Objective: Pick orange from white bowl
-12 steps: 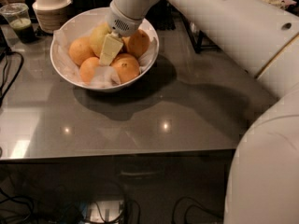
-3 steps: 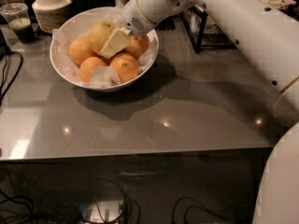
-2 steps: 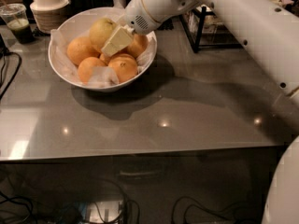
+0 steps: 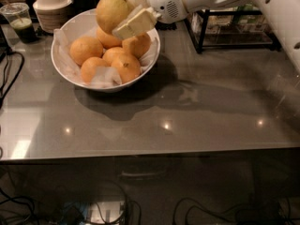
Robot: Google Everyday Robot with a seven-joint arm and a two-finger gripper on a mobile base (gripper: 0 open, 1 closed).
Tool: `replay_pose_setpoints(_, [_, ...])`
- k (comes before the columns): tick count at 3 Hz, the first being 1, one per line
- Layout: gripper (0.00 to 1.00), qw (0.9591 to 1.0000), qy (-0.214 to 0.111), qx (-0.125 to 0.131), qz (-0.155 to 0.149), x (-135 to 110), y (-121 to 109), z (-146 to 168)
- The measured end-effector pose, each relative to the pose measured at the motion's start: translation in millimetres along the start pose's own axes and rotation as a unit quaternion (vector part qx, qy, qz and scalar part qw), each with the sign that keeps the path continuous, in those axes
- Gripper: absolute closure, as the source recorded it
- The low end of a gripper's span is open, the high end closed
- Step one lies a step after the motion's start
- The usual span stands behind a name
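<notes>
The orange (image 4: 111, 12), large, round and pale yellow-green, is held in the air above the far side of the white bowl (image 4: 65, 71). My gripper (image 4: 124, 17) comes in from the right and is shut on it; one cream fingertip (image 4: 135, 23) shows in front of the fruit, the other is mostly hidden behind it. The wide bowl is lined with crinkled white paper and still holds several smaller deep-orange fruits (image 4: 86, 49).
The bowl stands at the back left of a grey glossy table (image 4: 187, 111). To its left are stacked small paper bowls (image 4: 50, 4) and a plastic cup with green drink (image 4: 19, 22). A black wire rack (image 4: 234, 22) stands at the back right. Cables hang at the left edge.
The gripper has lifted the large pale fruit up out of the bowl. The arm has risen and swung more to the right; the smaller fruits stay in the bowl.
</notes>
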State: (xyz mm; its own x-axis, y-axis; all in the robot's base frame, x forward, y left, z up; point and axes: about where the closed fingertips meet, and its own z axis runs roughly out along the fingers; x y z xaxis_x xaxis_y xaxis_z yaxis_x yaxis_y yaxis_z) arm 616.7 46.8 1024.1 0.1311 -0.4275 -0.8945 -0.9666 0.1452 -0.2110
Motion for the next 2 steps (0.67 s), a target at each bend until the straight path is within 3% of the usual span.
replay_pose_setpoints(1, [1.0,0.9966,-0.053,-0.05,-0.038,-21,18,-22])
replay_pose_setpoints(2, [1.0,0.9874,-0.072,-0.106,-0.093,-32,50,-38])
